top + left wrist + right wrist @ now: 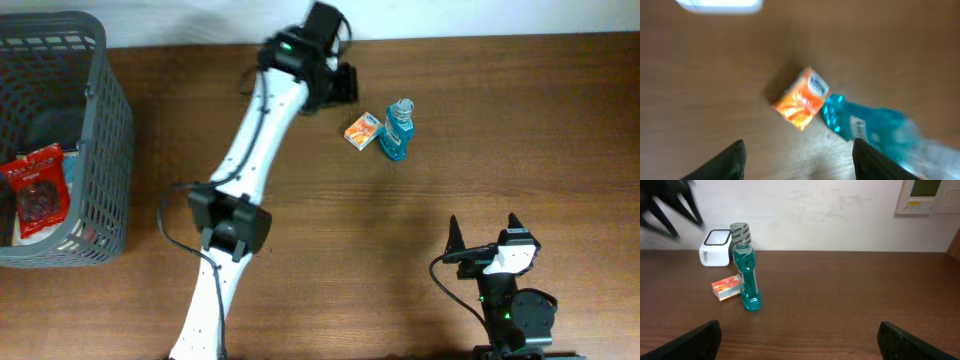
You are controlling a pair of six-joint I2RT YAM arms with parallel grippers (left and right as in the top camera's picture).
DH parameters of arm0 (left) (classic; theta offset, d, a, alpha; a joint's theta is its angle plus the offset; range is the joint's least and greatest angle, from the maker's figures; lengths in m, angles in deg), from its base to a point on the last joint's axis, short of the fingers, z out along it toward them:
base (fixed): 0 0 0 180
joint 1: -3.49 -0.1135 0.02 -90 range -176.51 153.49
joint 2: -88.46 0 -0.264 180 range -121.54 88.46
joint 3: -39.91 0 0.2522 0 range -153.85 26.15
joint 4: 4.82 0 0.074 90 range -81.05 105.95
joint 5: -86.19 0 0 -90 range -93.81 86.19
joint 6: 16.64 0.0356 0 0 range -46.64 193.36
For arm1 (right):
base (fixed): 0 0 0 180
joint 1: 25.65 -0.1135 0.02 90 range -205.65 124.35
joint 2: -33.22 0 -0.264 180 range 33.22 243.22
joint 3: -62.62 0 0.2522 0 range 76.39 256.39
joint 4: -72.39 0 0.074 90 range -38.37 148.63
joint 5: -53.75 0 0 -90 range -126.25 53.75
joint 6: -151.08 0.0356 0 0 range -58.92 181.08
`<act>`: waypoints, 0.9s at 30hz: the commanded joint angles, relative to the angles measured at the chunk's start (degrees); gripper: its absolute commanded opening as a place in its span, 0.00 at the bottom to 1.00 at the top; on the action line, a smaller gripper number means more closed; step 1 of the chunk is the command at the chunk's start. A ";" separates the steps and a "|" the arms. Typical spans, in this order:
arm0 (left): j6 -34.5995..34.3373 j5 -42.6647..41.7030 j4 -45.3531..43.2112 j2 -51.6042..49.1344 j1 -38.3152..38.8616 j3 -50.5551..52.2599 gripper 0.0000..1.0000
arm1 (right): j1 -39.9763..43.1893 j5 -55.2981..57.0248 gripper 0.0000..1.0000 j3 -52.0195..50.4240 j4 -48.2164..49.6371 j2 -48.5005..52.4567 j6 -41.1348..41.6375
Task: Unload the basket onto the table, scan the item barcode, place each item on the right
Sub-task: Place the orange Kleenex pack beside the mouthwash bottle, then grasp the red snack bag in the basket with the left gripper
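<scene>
Brown wooden desk point(500, 120) meets a white wall point(830, 215), orange box point(363, 131) just beside blue bottle point(399, 130) — left pincer point(799, 150) and right pincer point(800, 335) both gape empty

The left arm's white tubular links point(240, 150) are joining black joint housings point(232, 220), with a thin black cable point(164, 218) looping alongside. A green indicator light point(287, 45) is glowing near its wrist. The right arm's black base point(535, 312) is showing a second green light point(507, 312); its white wrist housing point(515, 255) is bearing the right gripper point(483, 228) with black pointed fingers point(455, 237).
</scene>
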 commanded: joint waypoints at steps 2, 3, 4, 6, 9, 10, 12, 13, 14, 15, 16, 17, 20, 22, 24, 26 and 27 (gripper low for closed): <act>4.70 5.07 7.06 5.66 -13.33 -17.62 0.67 | -0.35 0.48 0.98 -0.46 -0.13 -0.37 0.61; 4.70 8.44 8.09 7.56 -16.48 -17.62 0.69 | -0.35 0.50 0.98 -0.46 -0.13 -0.37 0.61; 4.70 11.52 8.98 9.05 -19.32 -17.62 0.69 | -0.35 0.48 0.98 -0.46 -0.13 -0.37 0.61; 4.70 15.30 10.40 12.33 -25.88 -17.62 0.69 | -0.35 0.50 0.98 -0.46 -0.13 -0.37 0.61; 4.68 14.82 9.86 17.38 -37.16 -17.62 0.70 | -0.35 0.48 0.99 -0.46 -0.13 -0.37 0.61; 4.70 14.95 9.40 18.60 -40.57 -17.62 0.70 | -0.35 0.50 0.98 -0.46 -0.13 -0.37 0.61; 4.68 14.97 9.51 19.93 -47.80 -17.62 0.73 | -0.35 0.48 0.99 -0.46 -0.13 -0.37 0.61; 4.68 15.02 10.43 19.93 -49.90 -17.59 0.74 | -0.35 0.48 0.99 -0.46 -0.13 -0.37 0.61; 4.70 15.06 13.44 19.56 -53.35 -16.72 0.75 | -0.35 0.48 0.98 -0.46 -0.13 -0.37 0.61; 4.72 15.65 15.63 19.04 -55.39 -15.69 0.75 | -0.35 0.50 0.99 -0.46 -0.13 -0.37 0.61; 4.72 17.51 18.10 18.01 -57.09 -14.16 0.74 | -0.35 0.48 0.99 -0.46 -0.13 -0.37 0.61; 4.76 19.06 19.41 17.16 -57.83 -12.98 0.73 | -0.35 0.48 0.99 -0.46 -0.13 -0.37 0.61; 11.13 18.93 19.19 15.21 -58.55 -1.36 0.70 | -0.35 0.50 0.99 -0.46 -0.13 -0.37 0.61; 11.34 19.85 17.68 14.75 -58.55 6.45 0.70 | -0.35 0.48 0.99 -0.46 -0.13 -0.37 0.61; 14.40 19.82 15.93 13.97 -58.53 12.50 0.68 | -0.35 0.48 0.99 -0.46 -0.13 -0.37 0.61; 16.11 19.80 14.03 13.51 -58.53 19.93 0.68 | -0.35 0.48 0.99 -0.46 -0.13 -0.37 0.61; 16.20 19.85 12.92 13.51 -58.53 23.74 0.68 | -0.35 0.50 0.99 -0.46 -0.13 -0.37 0.61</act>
